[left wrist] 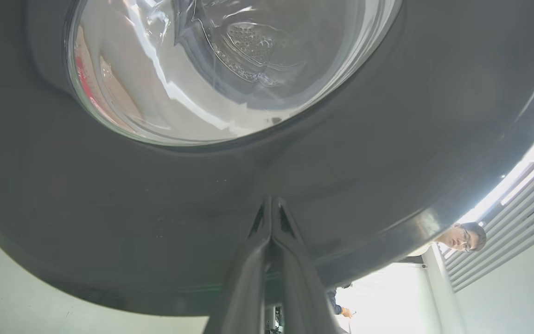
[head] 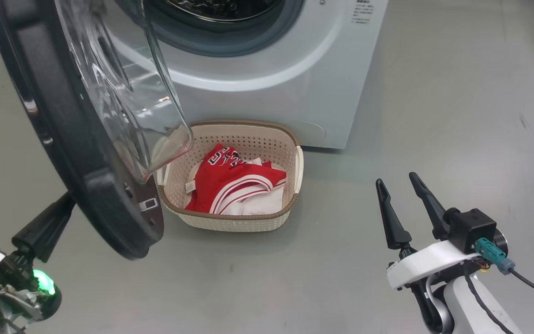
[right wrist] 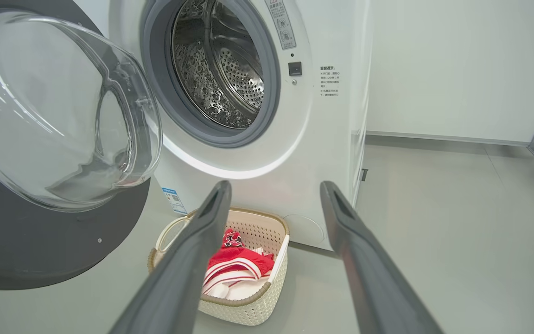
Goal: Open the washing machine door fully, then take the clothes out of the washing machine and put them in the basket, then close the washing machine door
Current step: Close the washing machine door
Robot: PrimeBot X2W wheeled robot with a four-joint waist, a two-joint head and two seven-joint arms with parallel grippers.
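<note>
The washing machine door (head: 70,153) stands swung out to the left of the washing machine (head: 295,93), its matte inner face and clear glass bowl (head: 123,93) turned toward the opening. We judge it rigid and fairly heavy, turning only about its hinge, so it wants a steady push rather than a grip. The glossy outer face looks slippery. The best place to press is the black ring near the free edge. The glass we leave alone. The latch probably needs a firm last shove.

The left tool (left wrist: 271,206) has its fingers pressed together, tips up against the door's outer ring below the glass. It pinches nothing, and we cannot be sure of actual contact. The right tool (head: 396,181) hangs spread and empty over the floor (head: 434,116), well to the right.

The clothes (head: 230,181), soft and light, lie in the basket (head: 230,225), which stands on the floor just in front of the machine, below the opening. The drum (right wrist: 220,74) looks bare in the right wrist view.

In the head view the door covers the left tool's tips and the picture's edge cuts off the door's top. We see no hinge. The grey gasket (right wrist: 155,93) hides the drum's near bottom, so a leftover piece cannot be ruled out. Whether the bowl clears the basket's rim on the swing we cannot tell. A person (left wrist: 461,236) stands beyond the door.
</note>
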